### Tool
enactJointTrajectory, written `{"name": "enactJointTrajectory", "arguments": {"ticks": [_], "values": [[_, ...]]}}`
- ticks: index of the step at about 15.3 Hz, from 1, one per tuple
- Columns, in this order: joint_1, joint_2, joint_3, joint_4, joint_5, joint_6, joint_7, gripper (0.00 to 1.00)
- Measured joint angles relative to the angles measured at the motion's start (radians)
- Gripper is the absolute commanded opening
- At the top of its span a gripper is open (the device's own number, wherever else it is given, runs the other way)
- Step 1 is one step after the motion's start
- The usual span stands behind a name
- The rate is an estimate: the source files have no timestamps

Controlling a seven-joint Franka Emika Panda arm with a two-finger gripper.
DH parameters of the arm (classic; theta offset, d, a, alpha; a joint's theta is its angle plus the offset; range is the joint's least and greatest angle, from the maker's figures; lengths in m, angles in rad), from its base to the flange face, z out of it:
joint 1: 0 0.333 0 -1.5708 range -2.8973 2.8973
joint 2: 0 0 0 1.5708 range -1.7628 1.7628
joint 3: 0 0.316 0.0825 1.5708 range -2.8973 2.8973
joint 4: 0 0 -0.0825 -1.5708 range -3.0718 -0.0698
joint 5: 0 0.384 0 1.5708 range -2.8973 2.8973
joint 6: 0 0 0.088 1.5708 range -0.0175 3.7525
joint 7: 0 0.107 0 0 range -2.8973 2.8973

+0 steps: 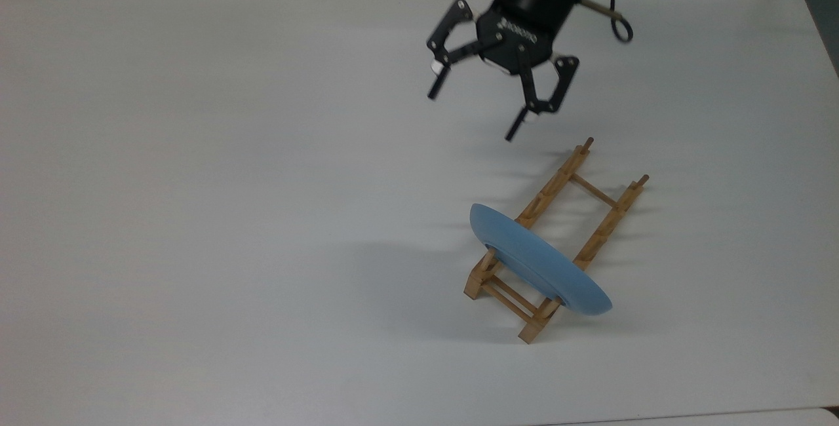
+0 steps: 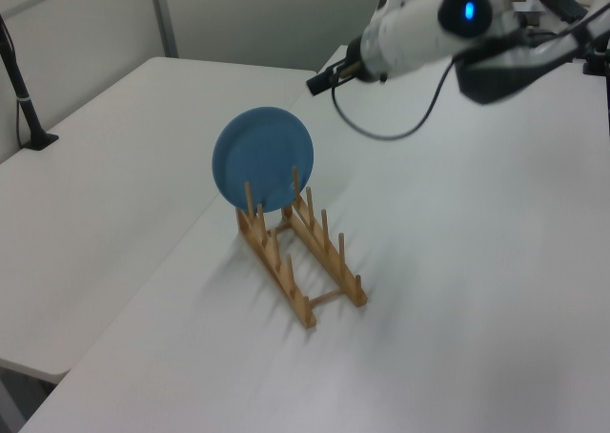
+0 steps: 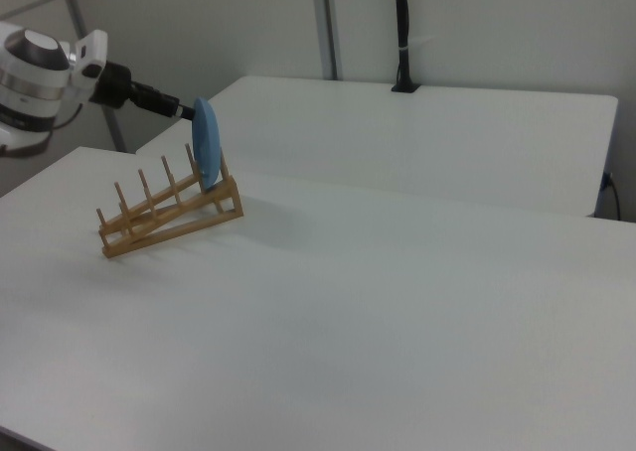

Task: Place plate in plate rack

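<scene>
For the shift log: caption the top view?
Round light-blue plate standing in wooden rack; open gripper clear above.

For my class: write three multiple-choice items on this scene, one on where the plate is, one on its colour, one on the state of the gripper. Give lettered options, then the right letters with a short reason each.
1. Where does the plate stand?
A. Flat on the table
B. On edge in the plate rack, at the rack's end nearest the top view's bottom
C. Between the gripper's fingers

2. What colour is the plate?
A. Light blue
B. Red
C. White

3. What state is the gripper in?
A. Shut on the plate
B. Shut on a peg of the rack
C. Open, holding nothing

Answers:
1 B: the top view shows the plate upright between the pegs at that end.
2 A: it shows light blue in the left view.
3 C: the top view shows the fingers spread wide, above the table and apart from the plate.
</scene>
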Motion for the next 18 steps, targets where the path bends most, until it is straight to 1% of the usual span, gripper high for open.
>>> {"name": "enactJointTrajectory", "arguments": {"ticks": [4,6,7,8,10,12,14,16,18], "values": [[-0.051,-0.092,-0.002,0.003,0.422,-0.106,-0.209,1.00],[-0.090,-0.138,-0.004,0.019,0.629,-0.195,-0.332,1.00],[-0.110,-0.160,-0.005,0.032,0.712,-0.251,-0.399,1.00],[-0.126,-0.180,-0.008,0.044,0.776,-0.307,-0.459,1.00],[-0.141,-0.213,-0.029,0.057,0.863,-0.403,-0.544,1.00],[-0.142,-0.234,-0.067,0.066,0.946,-0.469,-0.589,1.00],[-0.142,-0.246,-0.116,0.088,1.021,-0.543,-0.632,1.00],[-0.143,-0.255,-0.156,0.104,1.058,-0.592,-0.710,1.00],[-0.143,-0.258,-0.185,0.105,1.066,-0.596,-0.816,1.00]]}}
